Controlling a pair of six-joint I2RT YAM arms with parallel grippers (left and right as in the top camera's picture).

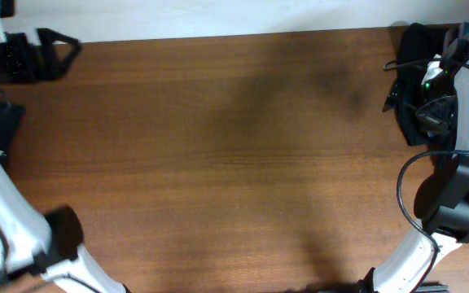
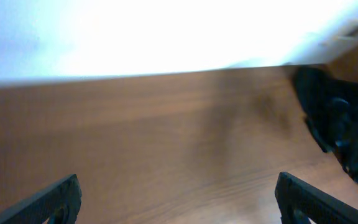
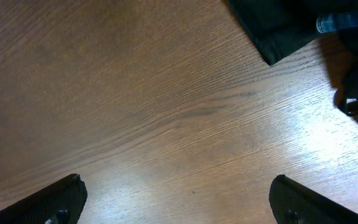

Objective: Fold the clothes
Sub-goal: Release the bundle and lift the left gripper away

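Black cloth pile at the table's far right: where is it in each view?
Overhead: black cloth pile at top right, by the table's edge.
Left wrist: right edge, mid-height, blurred.
Right wrist: top right corner, likely the same pile.
Shared landmark: brown wooden table.

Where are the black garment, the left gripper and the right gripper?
black garment [image 1: 412, 77], overhead view, on the middle of the visible cloth.
left gripper [image 2: 178, 185], left wrist view, midway between its open fingertips.
right gripper [image 3: 176, 185], right wrist view, midway between its open fingertips.
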